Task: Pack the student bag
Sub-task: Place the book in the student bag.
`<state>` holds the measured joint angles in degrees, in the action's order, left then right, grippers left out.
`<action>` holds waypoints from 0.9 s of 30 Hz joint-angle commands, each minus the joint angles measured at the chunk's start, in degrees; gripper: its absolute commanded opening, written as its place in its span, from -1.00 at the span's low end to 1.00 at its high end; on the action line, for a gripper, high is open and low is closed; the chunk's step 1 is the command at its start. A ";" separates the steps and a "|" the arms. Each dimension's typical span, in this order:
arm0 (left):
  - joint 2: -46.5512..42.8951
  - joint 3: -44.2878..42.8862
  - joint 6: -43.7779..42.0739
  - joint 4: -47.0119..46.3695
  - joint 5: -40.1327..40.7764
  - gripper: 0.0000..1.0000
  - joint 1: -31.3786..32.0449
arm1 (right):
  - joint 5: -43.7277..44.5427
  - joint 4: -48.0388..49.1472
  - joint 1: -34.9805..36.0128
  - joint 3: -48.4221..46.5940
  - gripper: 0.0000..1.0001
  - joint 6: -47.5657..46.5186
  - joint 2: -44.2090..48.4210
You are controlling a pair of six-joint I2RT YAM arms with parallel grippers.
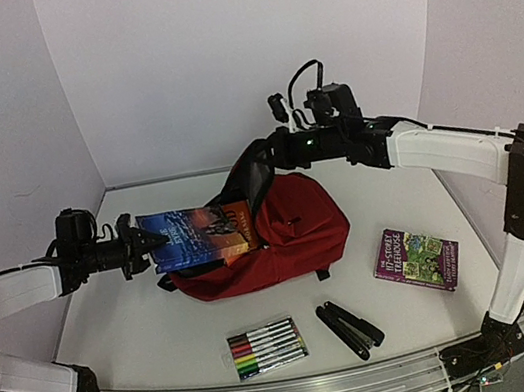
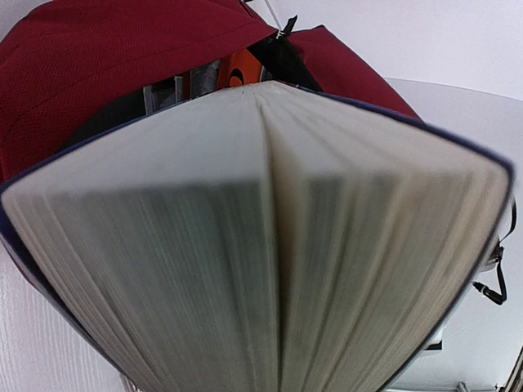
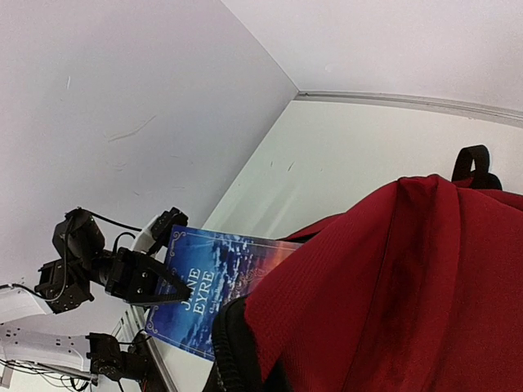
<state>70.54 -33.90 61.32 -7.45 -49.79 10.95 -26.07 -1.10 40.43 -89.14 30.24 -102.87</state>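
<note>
Student bag [image 1: 299,235] is lying mid-table [image 1: 112,324], mouth facing left, rim being held up. R gripper [image 1: 272,150] is sitting at that raised rim w/ jaws fully closed; looks like it's pinching the fabric edge, tho wrist cam isn't showing the fingers themselves. L gripper [image 1: 154,243] is clamping a blue book [image 1: 193,237] by its outer end, jaws narrowly apart around it, far end of the book pointing into the opening. Orange book [image 1: 235,216] is sticking out of the mouth, right in the path.

Risks as I'm seeing them:
- Blue book's lead corner is lining up w/ the orange book and the black zip rim, so it could be jamming there and shoving the whole bag across the table instead of going in.
- R pinch is on thin fabric, so if it's slipping, the mouth is collapsing onto the book.
- Pages are parting in L wrist cam, so the book could be fanning open and snagging.

Purple book [image 1: 415,258] and marker pack [image 1: 266,347] are waiting outside, near the front edge.
</note>
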 commanded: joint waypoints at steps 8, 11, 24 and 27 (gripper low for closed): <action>9.66 -8.59 3.41 -21.00 -0.03 -1.00 5.84 | -0.91 5.29 1.44 -3.01 -1.00 -0.01 2.88; 11.68 -9.45 4.93 -23.75 1.04 -1.00 6.63 | -0.73 5.60 1.65 -2.97 -1.00 0.09 2.66; 23.70 -15.43 5.71 -27.12 5.02 -0.99 15.06 | -0.86 6.81 1.92 -3.52 -1.00 1.20 1.02; 26.81 -17.33 5.35 -28.21 6.79 -0.99 16.73 | -0.77 7.17 2.01 -3.47 -1.00 1.41 0.77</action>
<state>95.07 -45.94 66.90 -26.80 -43.78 25.52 -26.46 0.03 41.95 -89.36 31.12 -102.87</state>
